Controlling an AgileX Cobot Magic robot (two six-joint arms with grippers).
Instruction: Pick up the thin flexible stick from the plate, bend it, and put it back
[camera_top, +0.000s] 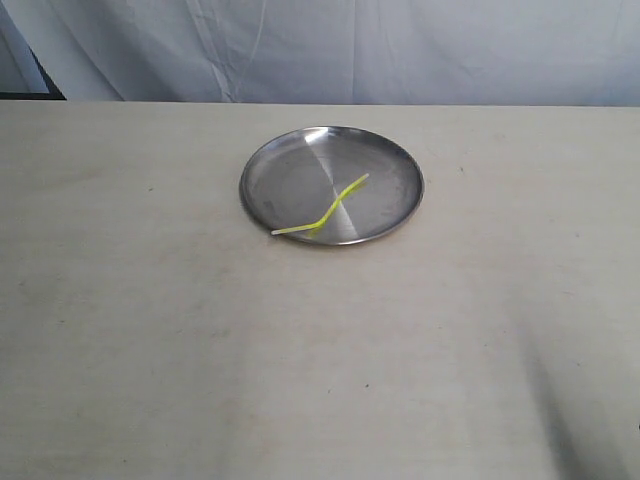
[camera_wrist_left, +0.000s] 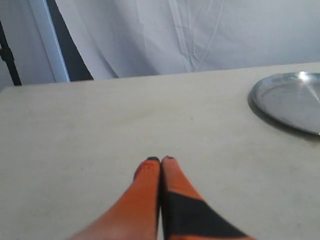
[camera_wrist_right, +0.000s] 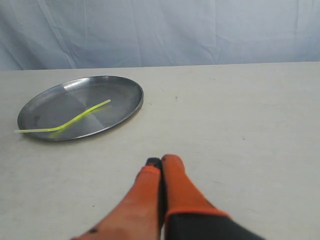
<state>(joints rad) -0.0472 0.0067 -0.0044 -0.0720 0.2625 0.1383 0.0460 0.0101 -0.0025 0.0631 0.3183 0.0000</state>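
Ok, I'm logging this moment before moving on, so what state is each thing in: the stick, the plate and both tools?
thin flexible stick: kinked near its middle, lying on the plate, one end poking past the rim.
plate: flat on the table, holding only the stick.
left tool: shut, empty, off to the side of the plate.
right tool: shut, empty, short of the plate.

The plate (camera_top: 395, 160) is brushed metal, shiny, with streaks of glare across its smooth face. The stick (camera_top: 322, 215) looks like glossy yellow-green plastic. The desk (camera_top: 150, 330) has a matt, pale, faintly speckled surface. Behind it hangs creased, dull grey-white cloth (camera_top: 330, 45). Each pincer (camera_wrist_left: 160, 159) shows smooth orange-and-black fingers.
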